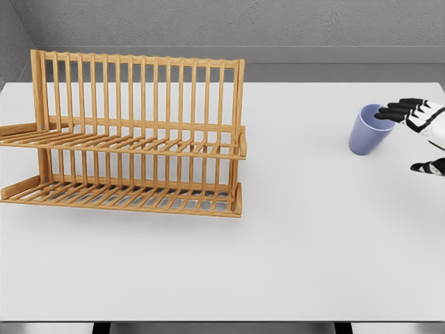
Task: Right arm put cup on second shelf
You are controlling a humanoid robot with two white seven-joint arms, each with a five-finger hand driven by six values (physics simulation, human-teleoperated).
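Right hand [417, 136], fingers spread and holding nothing, is reaching for the cup [369, 130] at its 9 o'clock, fingertips at the rim. Cup is standing slightly tilted; rack [132, 136] is sitting well apart at 9 o'clock.

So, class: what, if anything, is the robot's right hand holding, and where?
Nothing yet: the right hand is open, its fingers reaching over the rim of the tilted blue plastic cup.

A white table [292, 264] is being lit evenly from above; grey walls [278, 24] are being shown behind it.
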